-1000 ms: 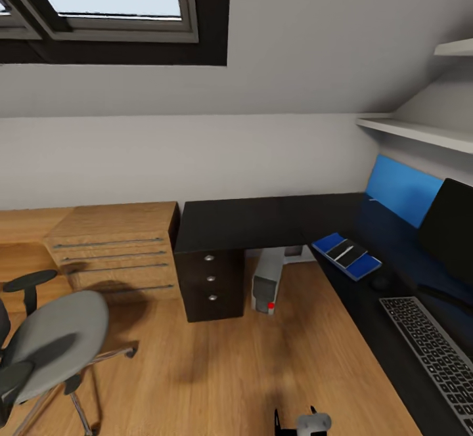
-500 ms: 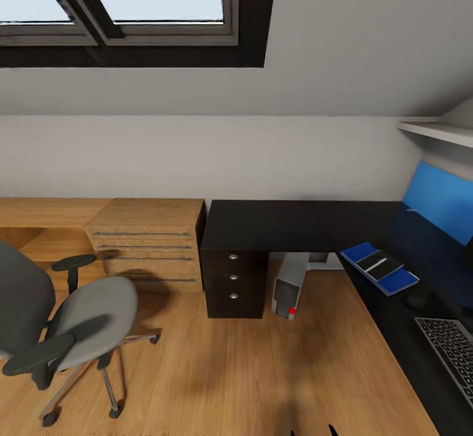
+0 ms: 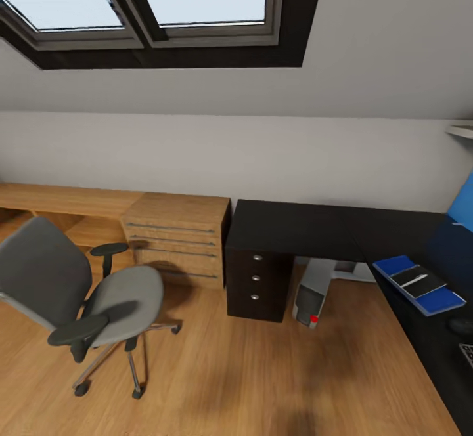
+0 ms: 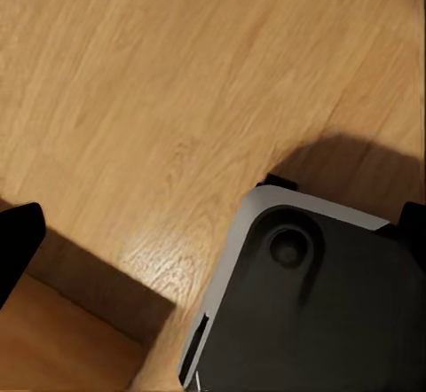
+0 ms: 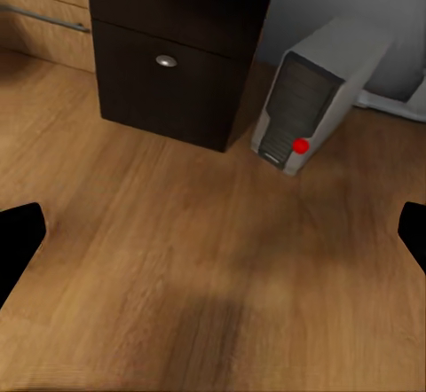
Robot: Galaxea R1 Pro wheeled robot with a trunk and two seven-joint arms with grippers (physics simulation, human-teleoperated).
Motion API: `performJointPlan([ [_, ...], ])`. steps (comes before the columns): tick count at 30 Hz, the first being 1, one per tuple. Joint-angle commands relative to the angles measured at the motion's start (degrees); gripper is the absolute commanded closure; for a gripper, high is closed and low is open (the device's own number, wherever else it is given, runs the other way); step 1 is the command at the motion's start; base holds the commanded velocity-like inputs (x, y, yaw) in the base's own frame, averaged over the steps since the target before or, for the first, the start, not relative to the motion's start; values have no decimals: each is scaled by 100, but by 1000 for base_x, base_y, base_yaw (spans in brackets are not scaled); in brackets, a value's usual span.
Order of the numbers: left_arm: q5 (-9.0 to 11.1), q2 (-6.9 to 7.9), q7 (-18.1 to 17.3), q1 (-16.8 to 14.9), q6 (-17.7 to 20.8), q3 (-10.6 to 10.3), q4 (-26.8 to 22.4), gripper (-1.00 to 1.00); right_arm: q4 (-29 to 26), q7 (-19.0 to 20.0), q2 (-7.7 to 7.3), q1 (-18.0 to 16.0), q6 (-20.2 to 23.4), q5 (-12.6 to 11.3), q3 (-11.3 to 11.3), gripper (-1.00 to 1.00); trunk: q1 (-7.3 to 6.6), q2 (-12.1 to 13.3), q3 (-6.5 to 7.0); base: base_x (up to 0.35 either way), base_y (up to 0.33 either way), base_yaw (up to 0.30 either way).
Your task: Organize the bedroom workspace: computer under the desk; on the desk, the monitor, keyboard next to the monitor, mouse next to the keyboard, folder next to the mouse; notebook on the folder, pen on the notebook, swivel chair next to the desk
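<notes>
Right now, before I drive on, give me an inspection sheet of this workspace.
Surface: desk, black top, L-shaped; its near run carries the job's things at the head view's right.
Job's things: folder lies on the desk with dark and white items stacked on it; mouse beside it; keyboard corner at the frame edge; computer on the floor under the desk; swivel chair stands apart from the desk, seat bare.
Clutter: nothing seen.
End effectors: left end effector and right end effector both open, holding nothing.
Cables: nothing seen.
Surroundings: wooden drawer unit, skylight, wood floor.
</notes>
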Motion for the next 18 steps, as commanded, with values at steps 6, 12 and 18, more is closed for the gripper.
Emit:
performJointPlan([
  [6, -350, -168, 40, 2, -1599, -9, 355, -100, 9, -78, 90, 69, -60, -71, 37, -100, 4, -11, -10, 0, 0, 278],
  [12, -604, -204, 71, 2, -3239, 17, 814, -100, 2, -144, 69, 102, -60, -81, 15, -100, 4, -11, -10, 0, 0, 278],
  [18, -613, -257, 108, 2, -4205, 38, 1199, -100, 1, -149, 65, 104, -60, -72, 16, -100, 4, -11, -10, 0, 0, 278],
])
